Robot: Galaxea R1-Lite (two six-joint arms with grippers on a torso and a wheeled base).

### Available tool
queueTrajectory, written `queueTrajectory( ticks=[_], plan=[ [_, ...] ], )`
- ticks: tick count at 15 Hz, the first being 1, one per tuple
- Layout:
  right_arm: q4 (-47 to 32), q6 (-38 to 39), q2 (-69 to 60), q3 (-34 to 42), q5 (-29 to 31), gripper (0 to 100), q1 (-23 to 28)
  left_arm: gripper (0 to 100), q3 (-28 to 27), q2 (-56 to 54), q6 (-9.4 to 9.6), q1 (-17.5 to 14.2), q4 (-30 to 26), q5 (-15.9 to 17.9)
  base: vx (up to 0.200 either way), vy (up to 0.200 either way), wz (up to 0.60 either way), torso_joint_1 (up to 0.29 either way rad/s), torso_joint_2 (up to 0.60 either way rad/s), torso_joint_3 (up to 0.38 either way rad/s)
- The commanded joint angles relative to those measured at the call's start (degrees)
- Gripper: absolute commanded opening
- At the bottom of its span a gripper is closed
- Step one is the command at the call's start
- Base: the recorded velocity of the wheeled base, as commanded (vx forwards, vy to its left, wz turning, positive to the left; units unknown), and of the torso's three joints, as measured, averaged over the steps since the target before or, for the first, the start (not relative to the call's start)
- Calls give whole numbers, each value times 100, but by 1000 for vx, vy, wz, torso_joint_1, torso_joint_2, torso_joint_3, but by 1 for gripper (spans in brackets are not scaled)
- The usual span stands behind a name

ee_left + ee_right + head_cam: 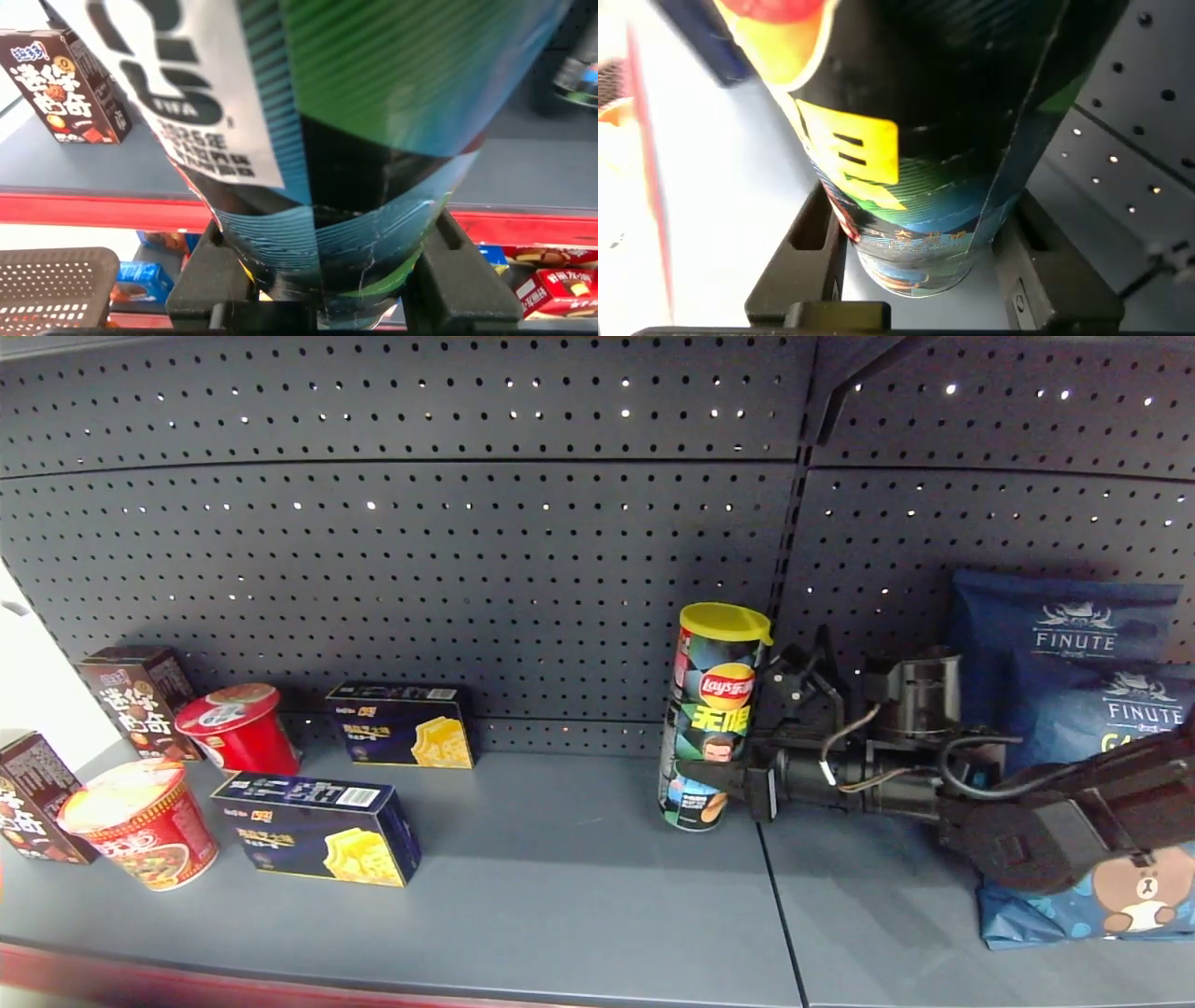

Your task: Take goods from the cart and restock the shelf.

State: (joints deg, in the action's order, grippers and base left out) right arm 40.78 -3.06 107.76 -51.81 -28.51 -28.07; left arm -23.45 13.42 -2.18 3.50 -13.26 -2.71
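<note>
The right gripper (714,775) is clamped on the lower half of a chip can (714,709), one finger on each side, the arm coming in low from the right. The can, with its yellow lid up, stands at the middle of the shelf (560,868), just left of the seam between the two shelf boards and near the pegboard back wall (420,569). It leans a touch, and I cannot tell whether its base is fully down on the shelf.

This looks like the moment of shifting it into place. To do it well, I would want the base flat and the can squared upright before the gripper lets go, then a slow opening and a straight pull back towards the right. That way the fingers do not drag the tall, tippy can over.

The left gripper (322,280) holds a second can (355,121) out in front of the shelf's red front edge (93,210). It should wait until the first can stands alone, then go in beside it with a small gap.

To the right, just behind the arm, lean blue snack bags (1064,635). Well off to the left sit two dark blue boxes (317,826), two red noodle cups (140,821) and brown boxes (140,695).
</note>
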Motion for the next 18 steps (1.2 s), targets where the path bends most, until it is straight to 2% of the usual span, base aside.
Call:
queueTrajectory(
  ticks=[1,4,7,9,11,13,18],
  plan=[
    [18,51,-933,716,100,0,-198,0,8,-15,-2,2,-1,-11,0,0,0,0,0,0],
    [203,69,-1513,1551,232,0,-383,0,78,-94,-2,-7,-1,-11,0,0,0,0,0,0],
    [528,69,-1671,2105,461,0,-568,0,87,-164,-2,-16,-62,-11,0,0,0,0,0,0],
    [730,77,-1662,2404,645,0,-734,0,60,-226,7,-16,-97,-125,0,0,0,0,0,0],
    [827,77,-1653,2518,707,0,-796,0,52,-235,7,-7,-97,-169,0,0,0,0,0,0],
    [1248,69,-1495,2852,804,0,-910,0,25,-244,7,-16,-97,-204,0,0,0,0,0,0],
    [1442,69,-1170,2896,891,0,-893,0,43,-261,-2,-16,-97,-248,0,0,0,0,0,0]
  ],
)
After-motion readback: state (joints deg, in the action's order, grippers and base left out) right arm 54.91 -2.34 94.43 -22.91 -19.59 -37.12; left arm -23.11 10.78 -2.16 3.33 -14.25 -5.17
